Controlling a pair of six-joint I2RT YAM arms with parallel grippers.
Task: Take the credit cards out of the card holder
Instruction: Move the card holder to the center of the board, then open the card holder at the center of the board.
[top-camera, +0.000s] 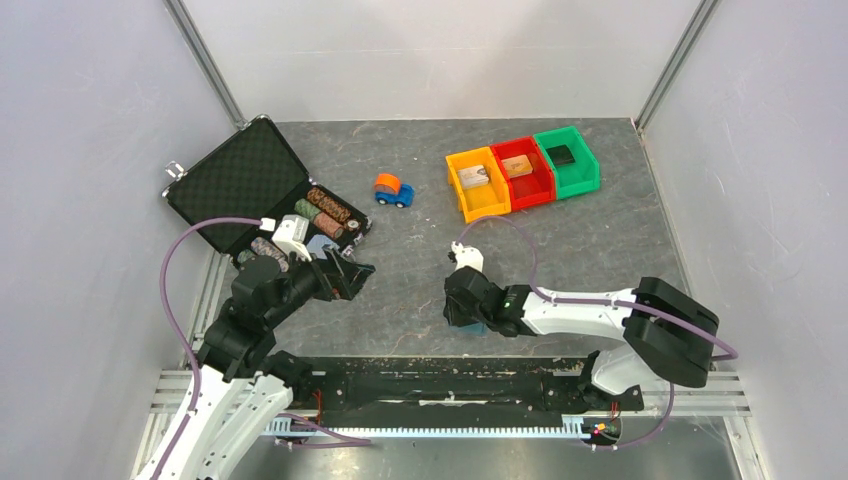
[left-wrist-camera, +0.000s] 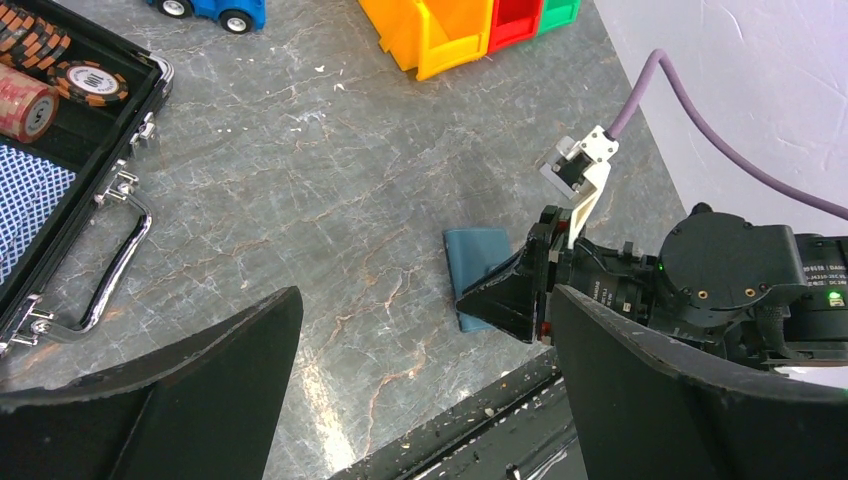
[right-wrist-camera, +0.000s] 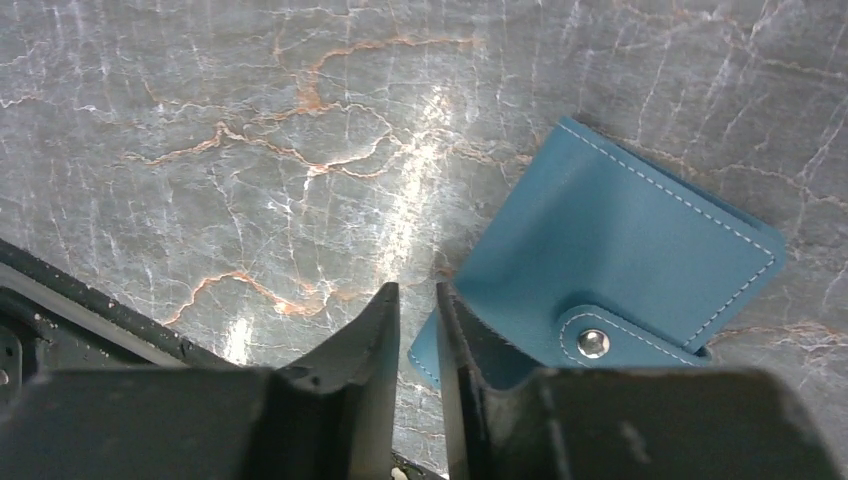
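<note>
The card holder (right-wrist-camera: 620, 250), a light-blue wallet, lies folded shut on the grey marbled table, its tab (right-wrist-camera: 600, 338) snapped down. Its pockets are hidden, so no credit cards show in it. My right gripper (right-wrist-camera: 415, 290) hangs low over the wallet's near corner. Its jaws stand a narrow gap apart, with table and a sliver of that corner showing between them, and they hold nothing. In the left wrist view the card holder (left-wrist-camera: 478, 262) sits partly under the right gripper's fingers (left-wrist-camera: 505, 300). My left gripper (left-wrist-camera: 425, 295) is wide open and empty, to the left by the black case.
An open black case (top-camera: 235, 180) with poker chips (top-camera: 330, 212) stands at the left. A blue-and-orange toy car (top-camera: 393, 190) sits mid-table. Yellow (top-camera: 478, 183), red (top-camera: 522, 170) and green (top-camera: 566, 160) bins at the back each hold a small flat rectangle. A black rail (top-camera: 450, 385) runs along the near edge.
</note>
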